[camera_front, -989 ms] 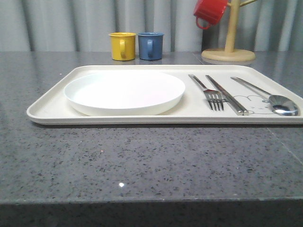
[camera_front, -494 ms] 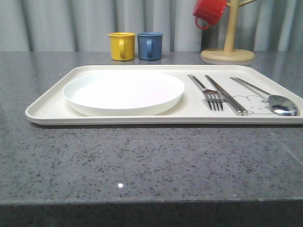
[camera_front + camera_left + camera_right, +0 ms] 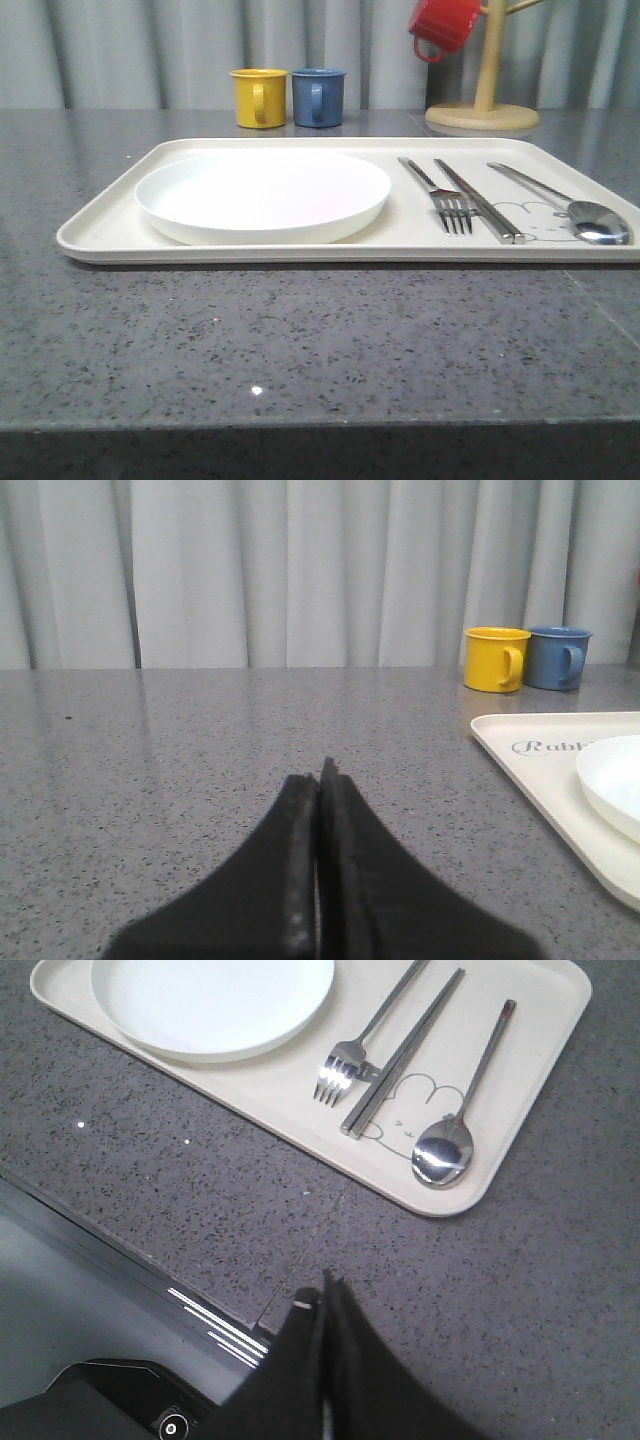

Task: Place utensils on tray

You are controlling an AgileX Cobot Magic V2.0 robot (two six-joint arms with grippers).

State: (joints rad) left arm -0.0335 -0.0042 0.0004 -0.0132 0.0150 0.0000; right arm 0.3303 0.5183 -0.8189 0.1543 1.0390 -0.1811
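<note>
The cream tray (image 3: 110,225) lies across the middle of the grey table. On it sit a round white plate (image 3: 263,194), a silver fork (image 3: 440,194), a long straight metal bar (image 3: 480,201) and a spoon (image 3: 590,218). The right wrist view looks down on the tray (image 3: 520,1110), plate (image 3: 212,1000), fork (image 3: 352,1052), bar (image 3: 403,1050) and spoon (image 3: 450,1140). My right gripper (image 3: 325,1295) is shut and empty, over the table's front edge. My left gripper (image 3: 320,778) is shut and empty above bare table, left of the tray (image 3: 530,765).
A yellow mug (image 3: 259,97) and a blue mug (image 3: 318,96) stand behind the tray. A wooden mug tree (image 3: 484,100) at the back right holds a red mug (image 3: 441,26). Grey curtains hang behind the table. The table's front edge (image 3: 200,1290) is near my right gripper.
</note>
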